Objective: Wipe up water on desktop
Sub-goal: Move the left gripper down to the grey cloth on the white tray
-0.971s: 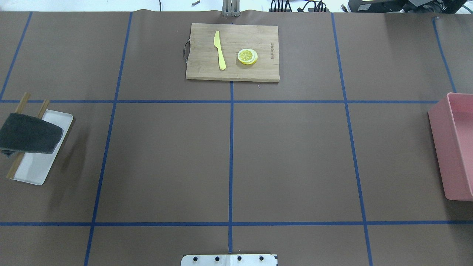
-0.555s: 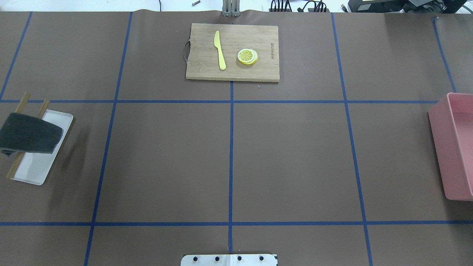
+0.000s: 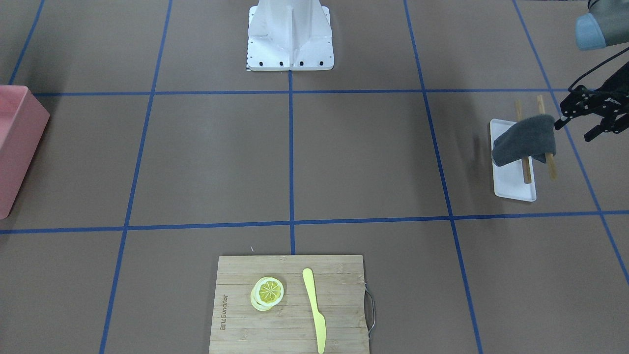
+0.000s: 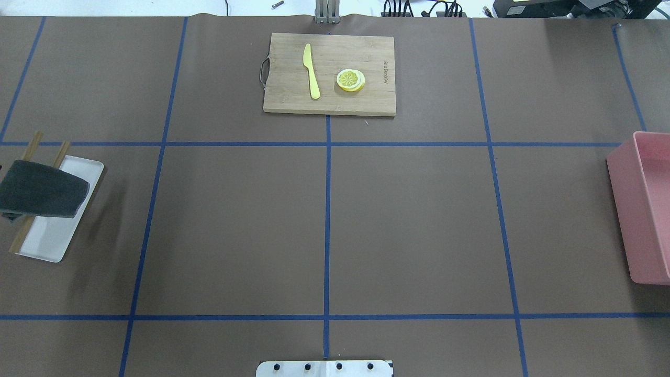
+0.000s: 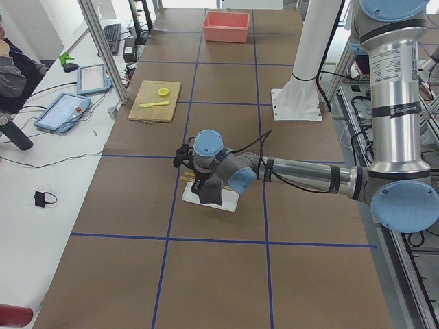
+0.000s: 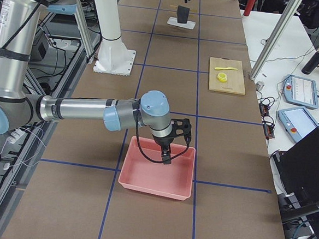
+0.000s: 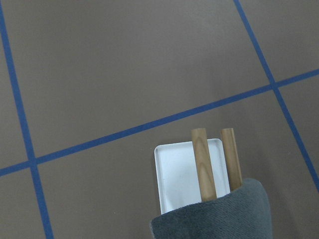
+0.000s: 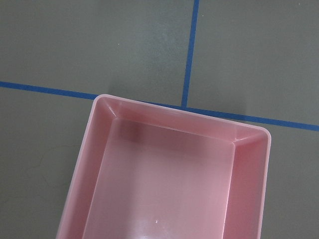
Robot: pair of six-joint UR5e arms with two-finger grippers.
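The brown desktop [image 4: 419,225] with blue tape lines shows no clear water in any view. My left gripper [image 3: 560,120] is open near a dark grey cloth [image 3: 526,140], which lies on a white tray [image 3: 513,184] at the table's left end. The cloth also shows in the overhead view [image 4: 42,189] and at the bottom of the left wrist view [image 7: 219,216]. My right gripper [image 6: 167,153] hovers over a pink bin [image 6: 155,176]; it is open.
Two wooden sticks [image 4: 23,230] lie across the white tray [image 4: 49,241]. A bamboo cutting board [image 4: 356,102] at the far middle carries a yellow knife [image 4: 312,73] and lemon slices [image 4: 349,79]. The pink bin [image 4: 646,209] sits at the right edge.
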